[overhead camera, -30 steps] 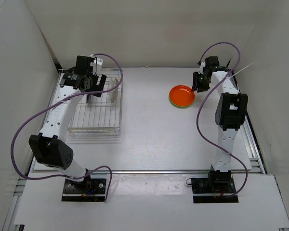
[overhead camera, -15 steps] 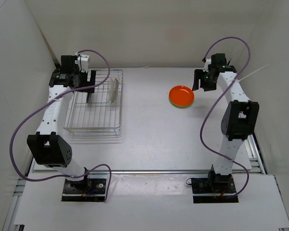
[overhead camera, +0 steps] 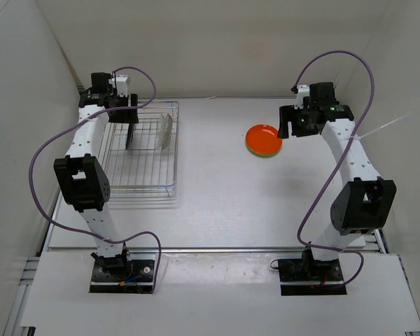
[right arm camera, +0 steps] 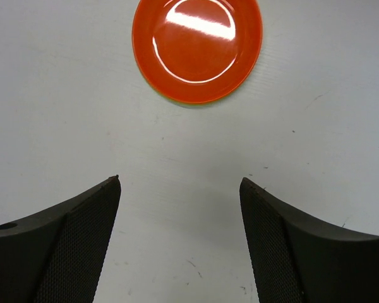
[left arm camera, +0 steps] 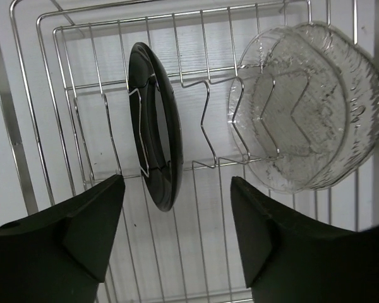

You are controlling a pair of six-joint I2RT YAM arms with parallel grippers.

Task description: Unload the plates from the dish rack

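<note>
The right gripper (right arm camera: 180, 183) has let go and pulled back, jaws spread and empty, leaving the red-orange plate (right arm camera: 197, 47) flat on the table (right arm camera: 316, 158). The left gripper (left arm camera: 177, 180), also open, has swung over the dish rack (overhead camera: 140, 164), where the black plate (left arm camera: 155, 126) and clear plates (left arm camera: 303, 107) still stand waiting.

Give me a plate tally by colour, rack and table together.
Black plate, upright in the dish rack: 1
Clear plates, upright in the rack: 2
Red-orange plate, flat on the table: 1
Lime green plate, edge showing under the red-orange one: 1
Total: 5
</note>
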